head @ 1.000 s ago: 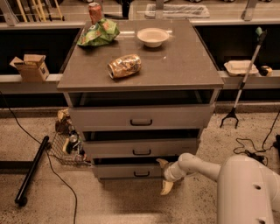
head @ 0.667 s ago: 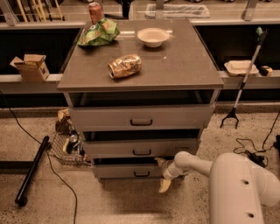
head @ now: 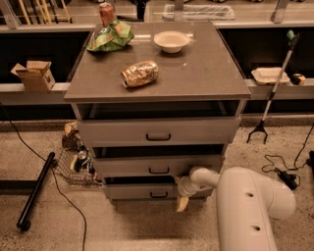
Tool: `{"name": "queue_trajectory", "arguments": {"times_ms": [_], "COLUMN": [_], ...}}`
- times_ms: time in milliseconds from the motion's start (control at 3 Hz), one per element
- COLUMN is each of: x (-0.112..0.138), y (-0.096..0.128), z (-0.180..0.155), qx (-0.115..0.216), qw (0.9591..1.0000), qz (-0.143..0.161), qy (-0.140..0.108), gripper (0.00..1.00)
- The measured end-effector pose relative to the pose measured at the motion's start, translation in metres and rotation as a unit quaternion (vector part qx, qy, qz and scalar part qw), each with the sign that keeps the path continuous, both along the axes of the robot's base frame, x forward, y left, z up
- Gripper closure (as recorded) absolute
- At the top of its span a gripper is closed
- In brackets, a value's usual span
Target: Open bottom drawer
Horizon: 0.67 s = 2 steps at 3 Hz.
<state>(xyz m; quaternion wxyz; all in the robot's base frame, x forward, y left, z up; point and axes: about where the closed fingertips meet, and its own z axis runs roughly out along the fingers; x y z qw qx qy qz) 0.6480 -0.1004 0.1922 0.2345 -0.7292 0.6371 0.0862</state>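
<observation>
While the cabinet [head: 216, 83] stacks three grey drawers under its top, the bottom drawer [head: 132, 191] is the lowest one, sitting just above the floor with a small dark handle [head: 158, 194] in the middle of its front. There's a dark gap above it, same as over the middle drawer [head: 127, 166] and the top drawer [head: 113, 132], so all three fronts look to be sitting a bit forward. The gripper [head: 182, 200] is down low against the right part of the bottom drawer's front, just right of the handle, and its lower end dips past the drawer's bottom edge. It's wide open and doesn't have hold of anything. The arm [head: 250, 211], big and white, comes in from the lower right and bends in toward that drawer. Up on the cabinet there's a crumpled gold can [head: 140, 73] lying on its side near the middle, a white bowl [head: 171, 41] further back, and a green bag [head: 110, 37] at the back left with a red can [head: 106, 13] right behind it. Off to the left, a cardboard box [head: 33, 74] sits on a ledge, a wire basket [head: 73, 164] is on the floor beside the cabinet, and a black pole [head: 35, 191] lies near it. On the right, a grabber stick [head: 274, 88] stands in front of a ledge that holds a white tray [head: 269, 75].
</observation>
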Motion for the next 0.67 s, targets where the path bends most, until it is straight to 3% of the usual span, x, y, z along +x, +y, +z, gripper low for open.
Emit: {"name": "queue_trajectory", "arguments": {"times_ms": [333, 667], "x": [0.001, -0.003], "y": [0.006, 0.011], "z": [-0.020, -0.035], "qx": [0.003, 0.008], "qw": [0.9998, 0.9992], "qz": [0.000, 0.004], "qy": [0.020, 0.038], "gripper": [0.00, 0.17]}}
